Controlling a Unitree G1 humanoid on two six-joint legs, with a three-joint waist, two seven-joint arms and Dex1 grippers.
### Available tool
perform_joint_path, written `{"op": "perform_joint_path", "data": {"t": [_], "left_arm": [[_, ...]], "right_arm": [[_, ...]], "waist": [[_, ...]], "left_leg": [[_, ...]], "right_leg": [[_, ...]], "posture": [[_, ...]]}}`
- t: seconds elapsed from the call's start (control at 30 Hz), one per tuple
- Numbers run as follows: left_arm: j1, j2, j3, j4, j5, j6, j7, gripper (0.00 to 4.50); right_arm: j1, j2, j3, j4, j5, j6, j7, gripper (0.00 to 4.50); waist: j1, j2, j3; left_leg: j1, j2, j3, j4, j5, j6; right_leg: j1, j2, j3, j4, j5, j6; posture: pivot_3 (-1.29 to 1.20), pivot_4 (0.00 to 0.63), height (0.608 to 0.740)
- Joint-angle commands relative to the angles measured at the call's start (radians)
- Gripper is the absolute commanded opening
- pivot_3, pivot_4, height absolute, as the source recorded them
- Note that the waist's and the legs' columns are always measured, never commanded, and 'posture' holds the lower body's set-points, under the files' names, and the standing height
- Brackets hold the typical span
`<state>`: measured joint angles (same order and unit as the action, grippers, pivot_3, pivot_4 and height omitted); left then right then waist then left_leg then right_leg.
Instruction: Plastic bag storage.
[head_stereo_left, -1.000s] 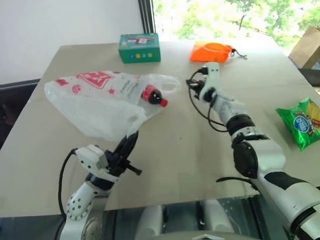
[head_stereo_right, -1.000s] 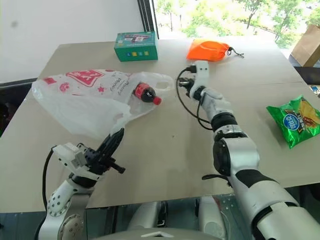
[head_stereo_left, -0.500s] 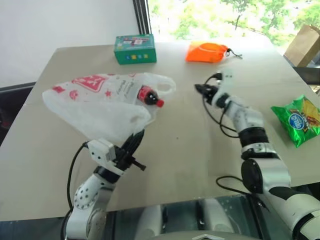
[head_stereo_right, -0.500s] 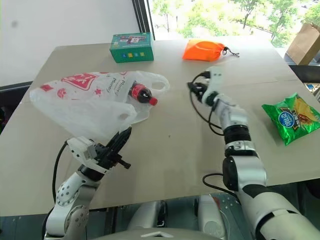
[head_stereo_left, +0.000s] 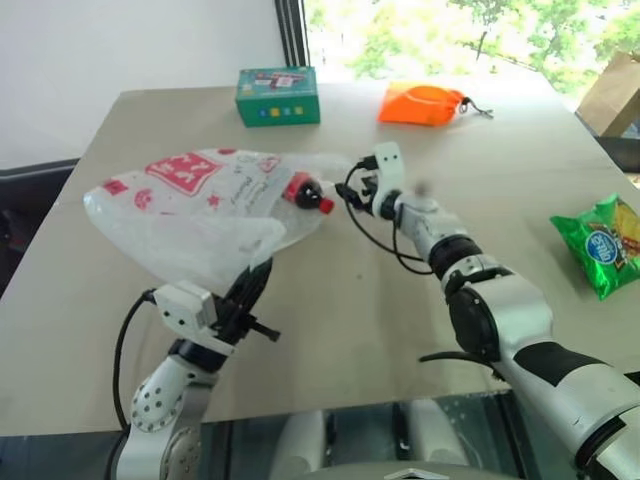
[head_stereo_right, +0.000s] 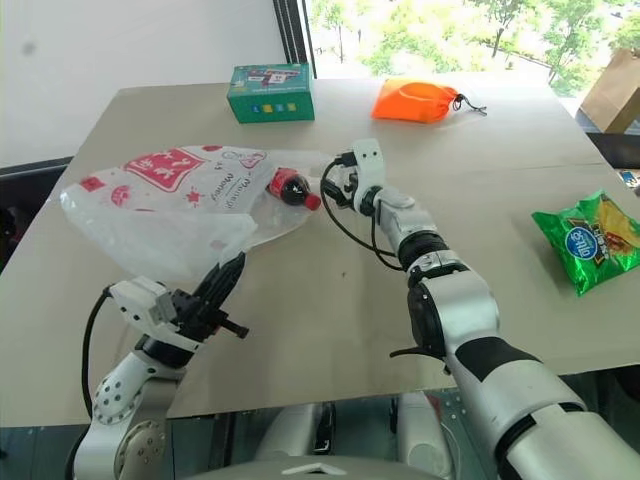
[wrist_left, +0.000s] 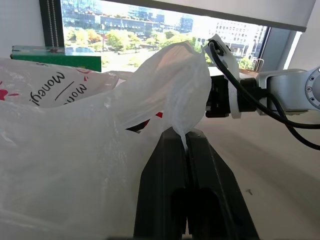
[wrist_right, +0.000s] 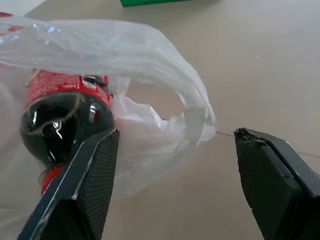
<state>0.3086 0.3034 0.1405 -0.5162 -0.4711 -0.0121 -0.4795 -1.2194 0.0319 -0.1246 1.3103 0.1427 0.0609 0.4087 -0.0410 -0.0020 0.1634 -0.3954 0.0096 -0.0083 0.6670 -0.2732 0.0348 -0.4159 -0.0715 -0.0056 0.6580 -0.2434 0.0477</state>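
Our left gripper (wrist_left: 187, 145) was clamped on one handle of the plastic bag (head_stereo_left: 190, 215), which sagged across the table (head_stereo_left: 340, 320). Our right gripper (wrist_right: 170, 165) gaped around the other handle. The soft, slippery film looked weighted by the cola bottle (wrist_right: 62, 117), so we judged that handle the hold.

The left gripper (wrist_left: 187, 142) is pinched tight near the body, while the outstretched right gripper (wrist_right: 170, 165) gapes wide.

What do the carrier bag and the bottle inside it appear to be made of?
The plastic bag: thin translucent white plastic film, going by its crinkles and folds. The bottle: probably clear glossy plastic holding dark drink, given the bright highlights; glass cannot be ruled out.
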Motion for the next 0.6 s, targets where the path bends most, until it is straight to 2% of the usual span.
{"op": "perform_joint_path", "data": {"t": [0.03,0.1,0.17,0.23,0.33,0.4,0.6], "left_arm": [[-0.015,0.004,0.008,-0.056,0.006,-0.002,0.015,0.00],[-0.021,0.004,0.006,-0.058,0.008,0.004,0.019,0.00],[-0.022,0.005,0.003,-0.060,0.009,0.010,0.019,0.00],[-0.022,0.009,0.001,-0.061,0.008,0.014,0.018,0.00],[-0.030,0.015,0.008,-0.058,0.006,0.020,0.015,0.00],[-0.032,0.019,0.017,-0.055,0.002,0.021,0.014,0.00],[-0.030,0.013,0.014,-0.038,0.014,0.002,0.006,0.00]], "right_arm": [[-0.056,0.014,-0.035,-0.001,0.004,-0.060,-0.013,3.68],[-0.069,0.022,-0.059,0.006,0.013,-0.071,-0.017,3.68],[-0.087,0.031,-0.089,0.014,0.024,-0.075,-0.030,3.13],[-0.096,0.036,-0.099,0.019,0.016,-0.083,-0.030,2.35],[-0.096,0.041,-0.085,0.027,-0.017,-0.063,-0.023,0.83],[-0.093,0.044,-0.081,0.029,-0.029,-0.056,-0.019,0.06],[-0.072,0.030,-0.080,0.025,-0.059,-0.071,-0.034,0.06]], "waist": [[0.000,0.000,0.000],[0.000,0.000,0.000],[0.000,0.000,0.000],[0.000,0.000,0.000],[0.000,0.000,0.000],[0.000,0.000,0.000],[0.000,0.000,0.000]], "left_leg": [[0.000,0.000,0.000,0.000,0.000,0.000],[0.000,0.000,0.000,0.000,0.000,0.000],[0.000,0.000,0.000,0.000,0.000,0.000],[0.000,0.000,0.000,0.000,0.000,0.000],[0.000,0.000,0.000,0.000,0.000,0.000],[0.000,0.000,0.000,0.000,0.000,0.000],[0.000,0.000,0.000,0.000,0.000,0.000]], "right_leg": [[0.000,0.000,0.000,0.000,0.000,0.000],[0.000,0.000,0.000,0.001,0.000,0.000],[0.000,0.000,0.000,0.001,0.000,0.000],[0.000,0.000,0.000,0.000,0.000,0.000],[0.000,0.000,0.000,0.000,0.000,0.000],[0.000,0.000,0.000,0.000,0.000,0.000],[0.000,0.000,0.000,0.000,0.000,0.000]], "posture": [[0.00,0.150,0.740],[0.00,0.150,0.740],[0.00,0.150,0.740],[0.00,0.150,0.740],[0.00,0.150,0.740],[0.00,0.150,0.740],[0.00,0.150,0.740]]}}
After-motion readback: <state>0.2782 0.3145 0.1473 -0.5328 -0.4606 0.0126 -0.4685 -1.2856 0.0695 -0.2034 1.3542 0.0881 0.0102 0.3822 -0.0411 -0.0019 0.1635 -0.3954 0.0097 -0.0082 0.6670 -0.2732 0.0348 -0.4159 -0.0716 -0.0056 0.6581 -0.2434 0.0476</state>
